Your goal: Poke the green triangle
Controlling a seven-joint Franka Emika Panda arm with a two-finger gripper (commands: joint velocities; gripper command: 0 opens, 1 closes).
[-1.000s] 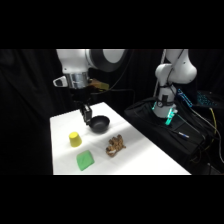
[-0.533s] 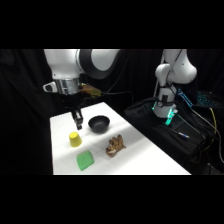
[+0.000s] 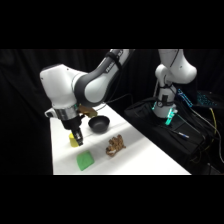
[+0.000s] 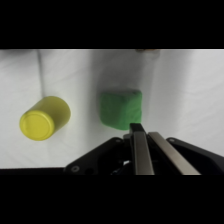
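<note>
The gripper (image 3: 77,136) hangs low over the white table (image 3: 145,157), its 2 fingers (image 4: 141,150) pressed together into a single point with nothing between them. In the wrist view the green triangle (image 4: 120,108) lies flat just beyond the fingertips, which overlap its near edge; whether they touch it cannot be told. The yellow cup (image 4: 44,118) stands to the left of the fingers, apart from the green piece. In the side view a black bowl (image 3: 98,124) sits just behind the gripper and a brown object (image 3: 115,145) lies off to its side.
</note>
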